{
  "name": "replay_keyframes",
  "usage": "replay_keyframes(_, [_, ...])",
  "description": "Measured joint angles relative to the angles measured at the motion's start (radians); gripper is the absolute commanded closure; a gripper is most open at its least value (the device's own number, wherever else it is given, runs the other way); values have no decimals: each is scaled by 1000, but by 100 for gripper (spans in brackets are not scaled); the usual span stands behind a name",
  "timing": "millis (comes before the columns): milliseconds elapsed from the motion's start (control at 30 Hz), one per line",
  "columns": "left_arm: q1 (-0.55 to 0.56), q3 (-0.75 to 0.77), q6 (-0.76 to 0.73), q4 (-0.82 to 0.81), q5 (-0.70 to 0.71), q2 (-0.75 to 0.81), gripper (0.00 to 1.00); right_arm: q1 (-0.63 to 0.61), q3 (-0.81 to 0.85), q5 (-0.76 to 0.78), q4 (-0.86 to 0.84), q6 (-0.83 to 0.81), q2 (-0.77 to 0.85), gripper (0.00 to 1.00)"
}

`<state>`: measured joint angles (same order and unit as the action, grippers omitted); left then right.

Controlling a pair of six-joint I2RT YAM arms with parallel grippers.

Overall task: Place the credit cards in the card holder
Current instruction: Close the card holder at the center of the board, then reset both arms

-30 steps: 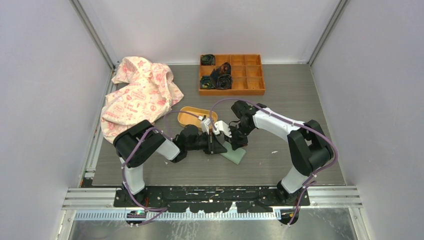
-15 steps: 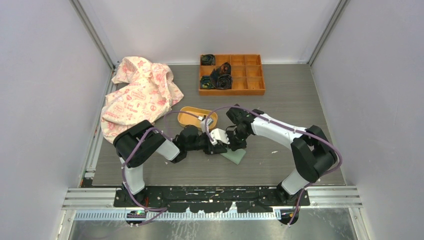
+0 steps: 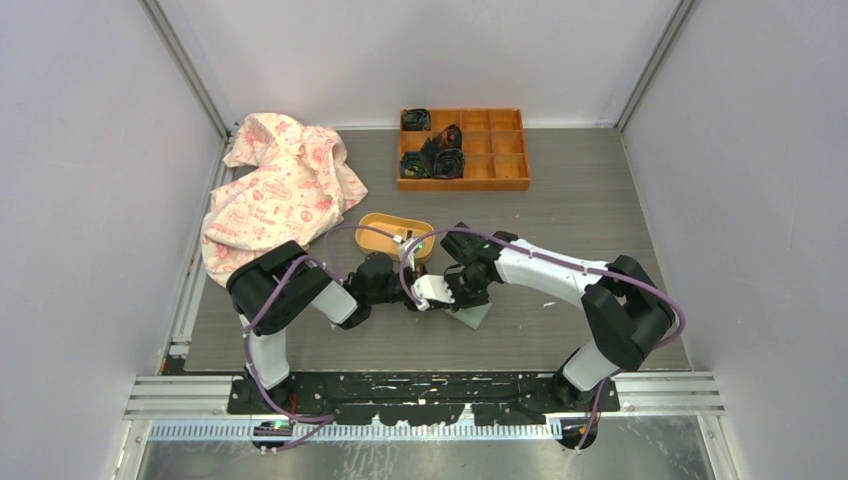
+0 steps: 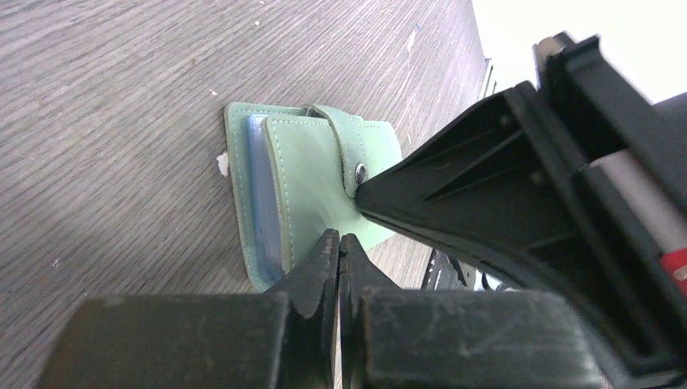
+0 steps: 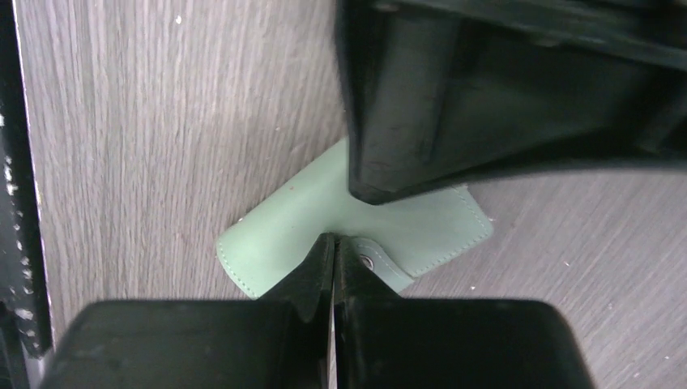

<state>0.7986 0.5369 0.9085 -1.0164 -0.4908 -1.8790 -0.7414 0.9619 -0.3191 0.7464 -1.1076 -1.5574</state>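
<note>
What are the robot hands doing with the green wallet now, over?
Both shut: left gripper, right gripper, tips down on the card holder. It lies folded on the table, strap wrapped over. Nothing else in the way; grippers crowd each other.

Grey wood-grain tabletop [image 3: 600, 220] carries four items. Crumpled cream cloth with pink print [image 3: 275, 190] at far left. Orange wooden compartment tray [image 3: 465, 185] at far centre. Yellow-orange oval dish [image 3: 378, 238] mid-table. Pale mint-green folding card holder [image 3: 474, 316] lying flat, near centre.

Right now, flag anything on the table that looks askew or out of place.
The card holder lies at a slant to the table grain, its covers misaligned so inner sleeves show along one edge. A pink printed cloth sits crumpled at the far left. Nothing looks spilled or broken.
</note>
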Motion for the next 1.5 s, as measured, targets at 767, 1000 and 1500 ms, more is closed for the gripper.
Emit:
replay_keyframes(767, [0,21,-241,683,128,722,48,275,56,-95,54,314,325,1])
replay_keyframes(1000, [-3,222,-357,1174,319,1059,0,563,224,126,-27,763,510,1])
replay_keyframes(1500, [-11,686,-431,1699,562,1216,1,580,630,325,81,1252,722,1])
